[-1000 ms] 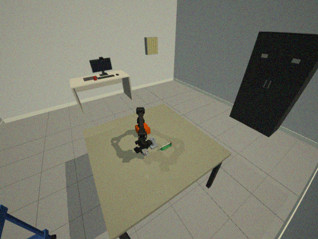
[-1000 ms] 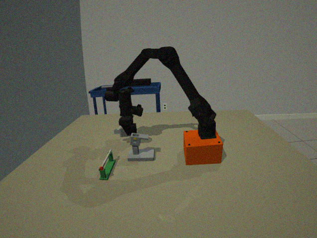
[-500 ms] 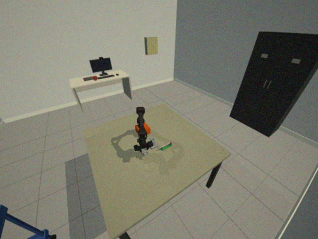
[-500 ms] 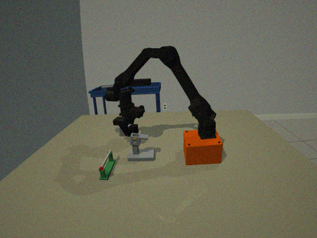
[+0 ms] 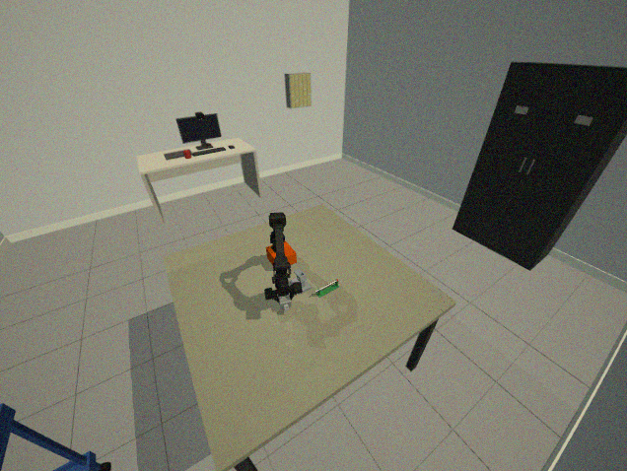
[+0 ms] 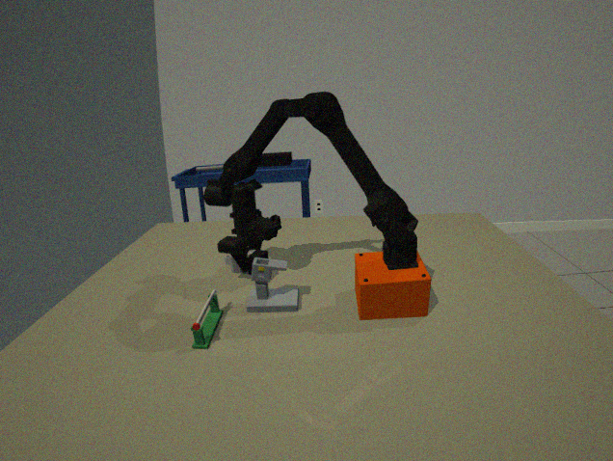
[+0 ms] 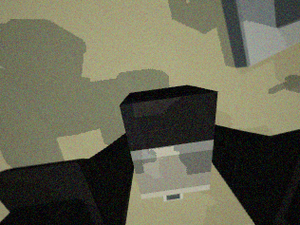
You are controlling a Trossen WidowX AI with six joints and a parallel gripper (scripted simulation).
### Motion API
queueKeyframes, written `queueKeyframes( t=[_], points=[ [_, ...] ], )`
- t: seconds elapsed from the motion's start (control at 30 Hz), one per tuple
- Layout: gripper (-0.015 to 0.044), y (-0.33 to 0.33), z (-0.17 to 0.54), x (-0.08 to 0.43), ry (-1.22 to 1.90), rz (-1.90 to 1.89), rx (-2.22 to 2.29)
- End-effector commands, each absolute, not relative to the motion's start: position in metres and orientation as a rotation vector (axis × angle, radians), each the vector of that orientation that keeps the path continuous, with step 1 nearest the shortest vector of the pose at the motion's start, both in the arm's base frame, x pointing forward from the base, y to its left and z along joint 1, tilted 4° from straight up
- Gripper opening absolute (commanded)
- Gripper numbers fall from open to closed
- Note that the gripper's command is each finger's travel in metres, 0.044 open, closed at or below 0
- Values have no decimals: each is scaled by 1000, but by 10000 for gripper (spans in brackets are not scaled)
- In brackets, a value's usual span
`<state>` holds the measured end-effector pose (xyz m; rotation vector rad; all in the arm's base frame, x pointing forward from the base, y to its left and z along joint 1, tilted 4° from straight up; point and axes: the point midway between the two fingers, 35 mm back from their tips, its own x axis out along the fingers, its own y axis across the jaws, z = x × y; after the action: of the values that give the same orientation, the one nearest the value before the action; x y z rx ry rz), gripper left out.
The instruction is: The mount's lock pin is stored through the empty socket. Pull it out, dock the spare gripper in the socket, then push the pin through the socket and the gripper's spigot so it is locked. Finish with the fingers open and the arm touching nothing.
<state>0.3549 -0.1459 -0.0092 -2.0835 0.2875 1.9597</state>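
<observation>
My gripper (image 5: 283,293) (image 6: 246,263) (image 7: 163,128) is shut on the spare gripper (image 5: 284,302) (image 6: 232,263) (image 7: 172,175), a dark block with a pale grey part and a small square end. It is held above the table, beside the mount. The grey mount (image 5: 303,281) (image 6: 277,300) (image 7: 267,44) has a flat base, a post and a raised socket (image 6: 260,275) with a yellow mark. The fingers are close to the socket in the exterior view; whether they touch is unclear. The lock pin (image 6: 206,306), pale with a red head, lies along the green rack (image 5: 328,290) (image 6: 213,323), outside the socket.
The orange base block (image 5: 289,252) (image 6: 392,297) carries the arm, which arches over the table (image 5: 313,374) (image 6: 346,396). The green rack stands beside the mount, on the side away from the held spare gripper. A blue bench (image 6: 282,173) stands beyond the table.
</observation>
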Motion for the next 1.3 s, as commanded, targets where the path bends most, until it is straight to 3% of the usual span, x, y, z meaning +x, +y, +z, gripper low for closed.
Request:
queueKeyframes(
  t=[0.0, 0.4, 0.97, 1.27],
  points=[
    [0, -145, -15, 354, 295, 1956, -2078],
    [0, -145, -30, 356, 295, 1956, -2078],
    [440, -145, -26, 356, 291, 1958, -2080],
    [440, -144, -7, 351, 289, 1972, -2062]
  ],
)
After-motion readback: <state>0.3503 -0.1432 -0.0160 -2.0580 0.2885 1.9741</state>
